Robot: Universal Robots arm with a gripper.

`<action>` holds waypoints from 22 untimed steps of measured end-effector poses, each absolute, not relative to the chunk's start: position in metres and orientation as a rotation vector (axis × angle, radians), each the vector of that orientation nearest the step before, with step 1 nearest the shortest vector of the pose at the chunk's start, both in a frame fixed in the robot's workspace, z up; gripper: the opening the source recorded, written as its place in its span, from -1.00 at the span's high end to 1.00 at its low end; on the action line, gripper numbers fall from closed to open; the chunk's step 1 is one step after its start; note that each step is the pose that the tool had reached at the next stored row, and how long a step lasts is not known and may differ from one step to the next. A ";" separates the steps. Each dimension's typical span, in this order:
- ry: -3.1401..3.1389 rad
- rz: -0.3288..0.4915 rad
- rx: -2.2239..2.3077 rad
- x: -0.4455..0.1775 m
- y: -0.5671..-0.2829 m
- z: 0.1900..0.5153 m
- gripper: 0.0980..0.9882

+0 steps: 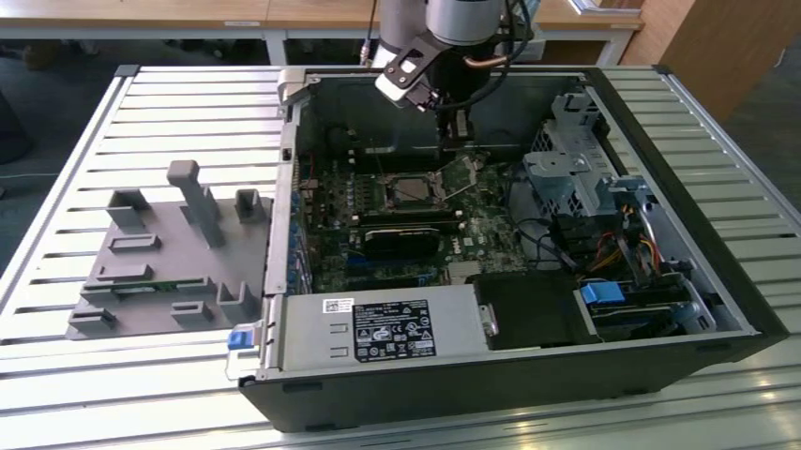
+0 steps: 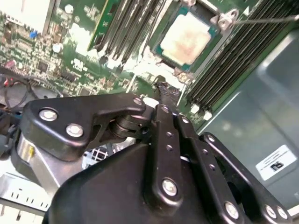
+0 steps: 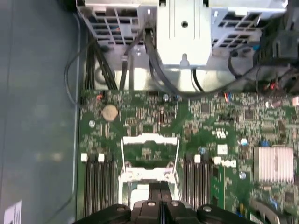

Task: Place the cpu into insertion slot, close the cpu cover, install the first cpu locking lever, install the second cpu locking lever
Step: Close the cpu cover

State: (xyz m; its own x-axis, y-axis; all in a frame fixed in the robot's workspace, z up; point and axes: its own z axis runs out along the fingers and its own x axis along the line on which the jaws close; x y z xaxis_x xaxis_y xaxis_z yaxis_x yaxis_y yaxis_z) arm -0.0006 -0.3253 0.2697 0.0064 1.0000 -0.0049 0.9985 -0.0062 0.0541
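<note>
My tool (image 2: 166, 91) is clenched on nothing, tips just beside the raised thin silver metal cpu cover (image 3: 149, 138); the silver-grey square cpu (image 2: 187, 39) sits beneath.

The open black metal computer case (image 1: 751, 319) leaves the square black-framed insertion slot (image 1: 386, 193) reachable from straight above. The thin silver metal cpu cover (image 3: 149, 138) stands raised at one edge of it. A long black rectangular card (image 1: 400, 234) lies just beside the slot, and a silver perforated metal drive cage (image 1: 564, 173) rises toward the exterior view's right.
</note>
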 end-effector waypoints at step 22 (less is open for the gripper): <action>2.199 0.053 2.185 0.030 -0.324 0.262 0.98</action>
State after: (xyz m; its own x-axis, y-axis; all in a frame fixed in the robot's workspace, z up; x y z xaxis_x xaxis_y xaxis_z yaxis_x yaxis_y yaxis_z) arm 0.0301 -0.3240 0.2619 -0.0065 1.0000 -0.0051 0.9986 0.0067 0.0529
